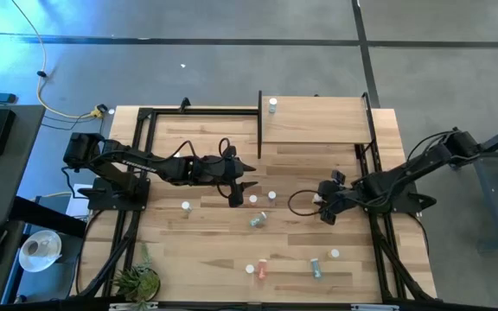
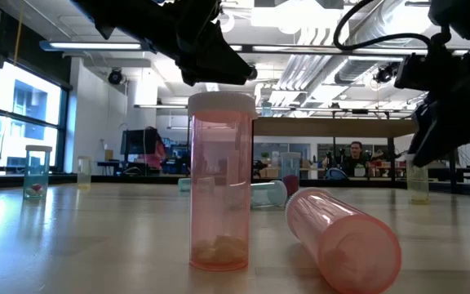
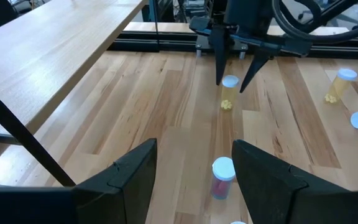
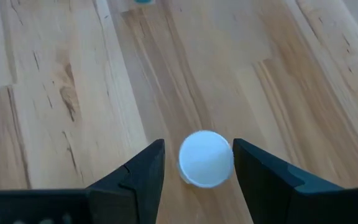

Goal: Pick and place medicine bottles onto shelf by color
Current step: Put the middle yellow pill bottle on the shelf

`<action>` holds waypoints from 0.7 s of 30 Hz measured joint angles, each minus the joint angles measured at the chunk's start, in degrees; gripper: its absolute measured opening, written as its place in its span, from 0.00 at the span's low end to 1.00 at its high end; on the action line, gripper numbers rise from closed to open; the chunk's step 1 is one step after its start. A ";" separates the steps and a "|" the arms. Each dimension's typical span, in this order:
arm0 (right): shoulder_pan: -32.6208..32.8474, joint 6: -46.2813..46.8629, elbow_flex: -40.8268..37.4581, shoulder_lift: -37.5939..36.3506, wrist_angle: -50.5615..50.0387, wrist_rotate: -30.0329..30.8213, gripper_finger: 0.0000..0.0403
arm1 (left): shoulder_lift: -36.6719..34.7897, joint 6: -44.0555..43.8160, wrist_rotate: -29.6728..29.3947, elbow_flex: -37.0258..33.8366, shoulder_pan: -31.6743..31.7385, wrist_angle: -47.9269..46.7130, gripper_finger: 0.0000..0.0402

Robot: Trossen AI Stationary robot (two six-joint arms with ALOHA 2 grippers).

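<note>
Medicine bottles lie scattered over the wooden bench (image 1: 206, 250), and one white-capped bottle (image 1: 273, 105) already stands on the raised shelf (image 1: 318, 121) at the far side.

Going left to right across the overhead view: the left hand (image 1: 239, 180) hangs over the middle of the bench, its two fingers spread apart and gripping nothing. A small blue bottle (image 3: 222, 178) stands upright just ahead of it, white cap up, in line with the gap between the fingers but not yet between them. The left wrist view shows this bottle a little beyond the fingertips.

Further right, the right hand (image 1: 327, 207) is lowered over a second bottle with a white cap (image 4: 205, 158). In the right wrist view the round cap sits squarely in the gap between the two spread fingers, seen from straight above, so the bottle stands upright with its long axis pointing up at the hand. The fingers flank the cap without pressing on it; nothing is held. The left wrist view shows this same bottle (image 3: 229, 92) as yellowish, with the right hand's fingers straddling it.

The right arm looks nearer to a grasp: it likely needs only to drop and close. Other bottles, one teal (image 1: 258, 221) and one pink (image 1: 261, 270), lie on their sides nearer the front edge.
</note>
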 joint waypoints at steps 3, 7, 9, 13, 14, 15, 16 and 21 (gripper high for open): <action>0.00 -0.01 0.00 -0.03 -0.06 0.00 0.44 | 0.00 0.00 0.00 0.00 0.00 0.02 0.50; 0.00 -0.02 -0.02 -0.06 -0.07 -0.71 0.37 | 0.00 0.00 0.00 0.00 -0.01 0.00 0.50; 0.00 -0.01 -0.02 -0.06 -0.07 -1.09 0.31 | 0.00 0.00 0.00 0.00 -0.02 0.00 0.50; 0.00 -0.01 -0.02 -0.06 -0.03 -1.05 0.24 | 0.00 -0.05 0.00 0.00 -0.02 0.00 0.50; 0.00 -0.01 -0.02 -0.08 -0.02 -1.05 0.23 | 0.00 -0.36 0.00 0.00 -0.02 -0.01 0.50; -0.02 -0.01 -0.02 -0.08 0.00 -1.05 0.23 | 0.00 -0.74 0.02 0.00 -0.02 -0.05 0.50; -0.02 -0.01 -0.02 -0.08 0.02 -1.05 0.23 | 0.00 -0.94 0.02 0.00 0.00 -0.15 0.50; -0.01 -0.02 -0.10 -0.08 3.17 -0.35 0.26 | 0.00 -1.08 0.01 0.00 0.00 -1.29 0.50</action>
